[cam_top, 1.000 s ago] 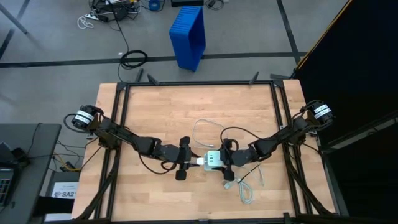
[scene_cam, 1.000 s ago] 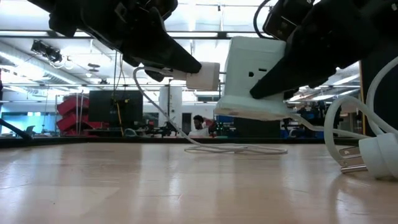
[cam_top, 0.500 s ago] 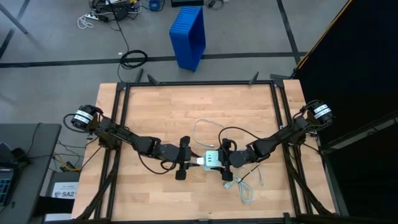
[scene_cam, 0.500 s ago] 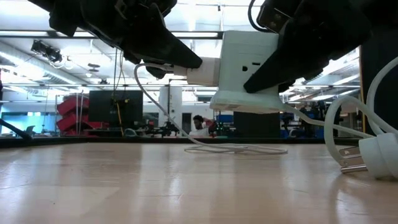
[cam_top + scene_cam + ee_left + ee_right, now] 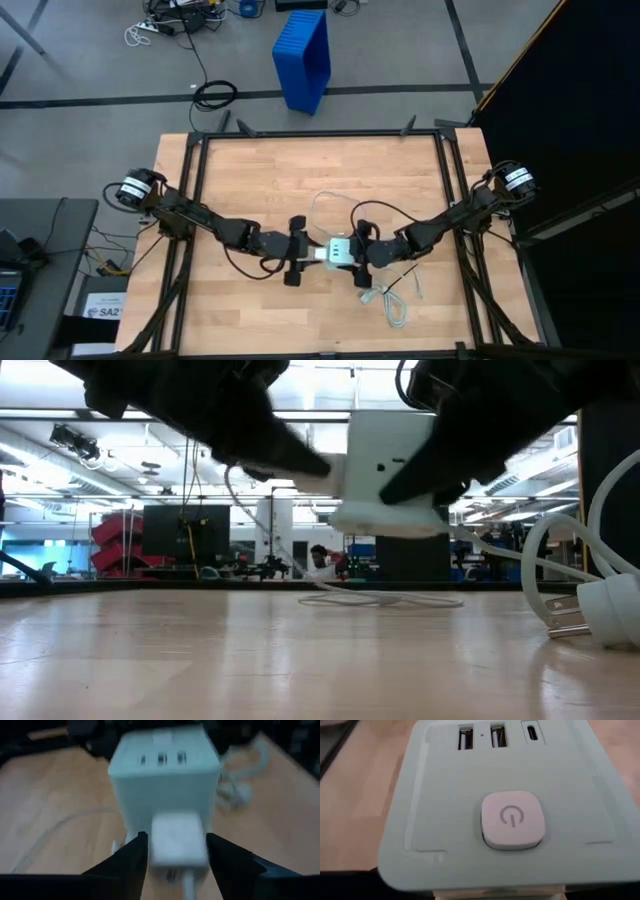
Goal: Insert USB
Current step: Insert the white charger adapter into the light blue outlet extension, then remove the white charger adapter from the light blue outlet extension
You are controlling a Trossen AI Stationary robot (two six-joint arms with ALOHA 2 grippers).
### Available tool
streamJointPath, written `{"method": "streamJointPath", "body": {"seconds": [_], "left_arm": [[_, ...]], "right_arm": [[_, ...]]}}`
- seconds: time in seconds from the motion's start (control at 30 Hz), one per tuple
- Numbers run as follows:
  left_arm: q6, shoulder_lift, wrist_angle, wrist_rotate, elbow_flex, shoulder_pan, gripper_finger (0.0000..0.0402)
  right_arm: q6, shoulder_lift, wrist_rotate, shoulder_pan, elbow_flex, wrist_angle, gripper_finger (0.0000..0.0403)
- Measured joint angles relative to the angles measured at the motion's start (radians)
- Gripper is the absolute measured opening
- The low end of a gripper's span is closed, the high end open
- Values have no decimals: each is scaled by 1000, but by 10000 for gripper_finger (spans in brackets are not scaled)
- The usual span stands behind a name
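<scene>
Wood-plank tabletop (image 5: 250, 170) fills the middle of the high view, and the left arm (image 5: 225, 230) reaches in from mid-left toward the centre. The left jaws stand on either side of the USB (image 5: 318, 254) plug just left of centre. In the left wrist view the dark jaws flank that white plug (image 5: 177, 840) closely, but whether they press on it or stand just clear I cannot tell. The plug butts against the near face of the charger (image 5: 165, 775), below a row of three slots, and its tip is hidden. The thin cable loops away toward the upper middle of the tabletop. In the low view the charger (image 5: 385, 460) hangs clear of the tabletop at upper centre, with the plug meeting its left side. The right jaws are closed on the charger (image 5: 343, 251) from its right, carrying it, with the right arm (image 5: 440, 225) stretching off to mid-right. The right wrist view is filled by the charger's face with a round-cornered power button (image 5: 512, 820). A bundled white cord (image 5: 397, 310) lies at lower right of centre.
</scene>
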Motion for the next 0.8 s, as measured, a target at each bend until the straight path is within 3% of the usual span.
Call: {"method": "streamJointPath", "body": {"seconds": [0.2, 0.33, 0.8], "left_arm": [[-38, -127, -142, -30, 0, -1, 182], [-44, -186, -126, -29, -1, -17, 181], [-31, -159, -92, -62, -5, -26, 181]], "right_arm": [[80, 0, -30, 10, -3, -106, 287], [88, 1, -28, 11, -3, -114, 287], [144, 1, -32, 1, -104, -76, 287]]}}
